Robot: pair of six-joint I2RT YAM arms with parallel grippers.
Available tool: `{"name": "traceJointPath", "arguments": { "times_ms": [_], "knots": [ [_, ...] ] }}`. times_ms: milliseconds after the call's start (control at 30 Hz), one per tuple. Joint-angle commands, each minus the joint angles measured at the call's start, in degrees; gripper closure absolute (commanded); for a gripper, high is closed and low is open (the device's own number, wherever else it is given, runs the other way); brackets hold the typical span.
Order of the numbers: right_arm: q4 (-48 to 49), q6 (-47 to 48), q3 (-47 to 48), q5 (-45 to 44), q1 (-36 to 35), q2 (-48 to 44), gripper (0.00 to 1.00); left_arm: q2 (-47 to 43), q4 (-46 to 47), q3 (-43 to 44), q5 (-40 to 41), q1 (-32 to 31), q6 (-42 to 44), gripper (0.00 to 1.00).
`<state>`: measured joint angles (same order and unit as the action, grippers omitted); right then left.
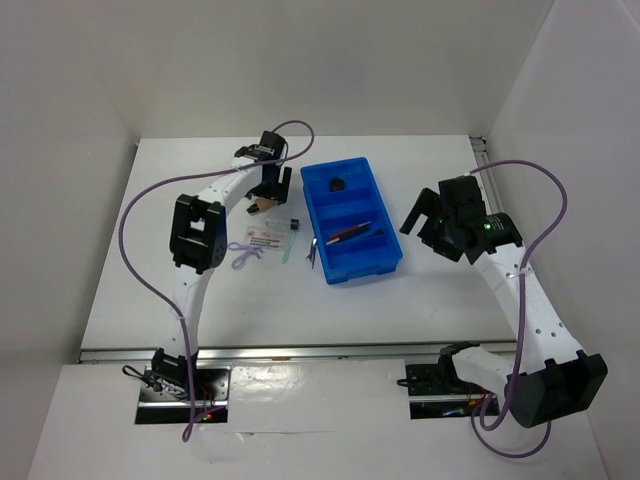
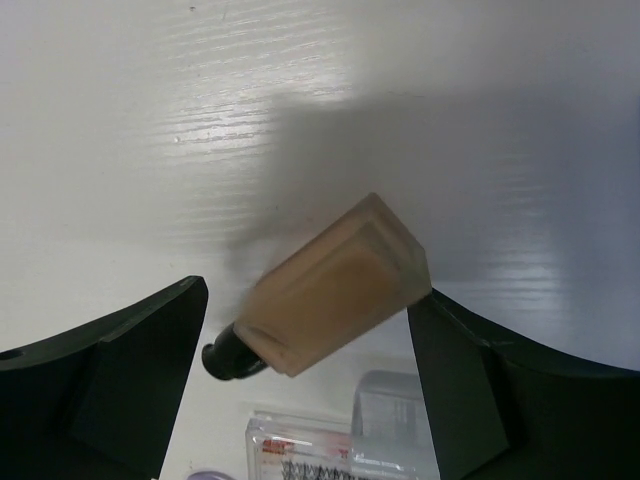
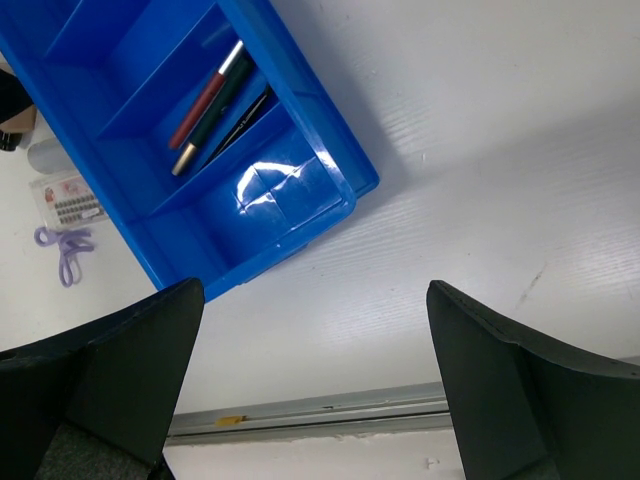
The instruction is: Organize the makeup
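The tan bottle with a black cap [image 2: 335,290] lies tilted between the spread fingers of my open left gripper [image 2: 310,370], slightly blurred; from above it [image 1: 262,207] is just under that gripper [image 1: 270,192]. The white red-printed packet [image 1: 268,236] lies nearer, with the lilac loop [image 1: 245,258] beside it and a tiny vial [image 1: 294,224] to its right. A pair of metal tweezers [image 1: 312,252] lies against the blue tray [image 1: 390,262]. Pencils [image 3: 210,105] lie in a tray compartment. My right gripper [image 1: 425,215] is open and empty, right of the tray.
A small dark item [image 1: 336,183] sits in the tray's far compartment. The metal rail at the table's near edge [image 3: 320,415] runs nearer than the right gripper [image 3: 315,380]. White walls enclose the table on three sides.
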<state>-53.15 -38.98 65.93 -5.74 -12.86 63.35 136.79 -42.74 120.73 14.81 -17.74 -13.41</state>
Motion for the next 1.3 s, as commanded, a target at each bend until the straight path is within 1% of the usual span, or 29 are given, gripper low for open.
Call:
{"name": "traceJointPath", "arguments": {
  "times_ms": [0,133,233,267,333,367,467,533,733,767,800,900,1033,1067,1100,1167,1200,1267],
  "knots": [
    [2.4,-0.4,0.2,-0.2,0.3,-0.3,0.00,2.6,-0.5,3.5,1.5,0.2,1.9,0.06],
    [2.4,-0.4,0.2,-0.2,0.3,-0.3,0.00,3.3,-1.2,4.1,2.1,0.2,2.5,0.07],
    [2.4,-0.4,0.2,-0.2,0.3,-0.3,0.00,3.3,-0.7,4.1,1.5,0.8,1.9,0.15],
    [2.4,-0.4,0.2,-0.2,0.3,0.2,0.00,3.3,-0.7,4.1,1.5,1.3,1.9,0.24],
    [2.4,-0.4,0.7,-0.2,0.3,0.2,0.00,1.8,-0.2,3.6,0.8,1.3,1.2,0.33],
    [2.4,-0.4,0.7,-0.2,0.3,0.2,0.00,1.3,-0.1,2.9,0.1,1.3,0.6,0.42],
    [2.4,-0.4,0.7,-0.2,0.3,0.2,0.00,-0.6,0.5,2.3,-0.7,1.8,0.6,0.55],
    [2.4,-0.4,0.7,-0.2,0.3,0.7,0.00,-1.2,0.5,2.8,-0.7,1.8,0.6,0.67],
    [2.4,-0.4,0.7,-0.2,0.3,0.7,0.00,-3.9,-0.7,5.0,0.1,1.8,2.4,0.84],
    [2.4,-0.4,0.7,-0.2,0.3,0.2,0.00,-4.8,-0.7,6.3,0.1,1.8,2.4,0.86],
    [2.4,-0.4,0.7,-0.2,0.3,0.2,0.00,-5.8,-1.3,6.9,0.1,1.8,2.9,0.92],
    [2.4,-0.4,0.7,-0.2,0.3,0.2,0.00,-7.6,-1.9,8.1,-0.9,1.8,3.5,1.00],
    [2.4,-0.9,0.7,-0.8,0.3,0.2,0.00,-11.9,-0.5,7.3,-7.9,1.8,4.0,1.00],
    [2.4,-0.9,0.7,-0.8,0.3,0.2,0.00,-12.9,0.1,6.7,-11.4,1.8,4.0,1.00],
    [2.4,-0.9,0.1,-0.8,0.3,-0.3,0.00,-14.5,1.2,6.2,-13.3,1.8,4.0,1.00],
    [2.4,-1.4,0.1,-0.8,0.3,-0.3,0.00,-15.9,1.9,5.3,-16.9,1.8,4.5,1.00],
    [2.4,-1.4,0.1,-0.8,0.3,-0.3,0.00,-16.6,2.7,4.7,-20.7,1.8,4.5,1.00],
    [1.9,-1.4,0.1,-0.8,0.3,-0.3,0.00,-17.3,3.3,4.7,-23.9,1.8,4.5,1.00]
  ]
}}
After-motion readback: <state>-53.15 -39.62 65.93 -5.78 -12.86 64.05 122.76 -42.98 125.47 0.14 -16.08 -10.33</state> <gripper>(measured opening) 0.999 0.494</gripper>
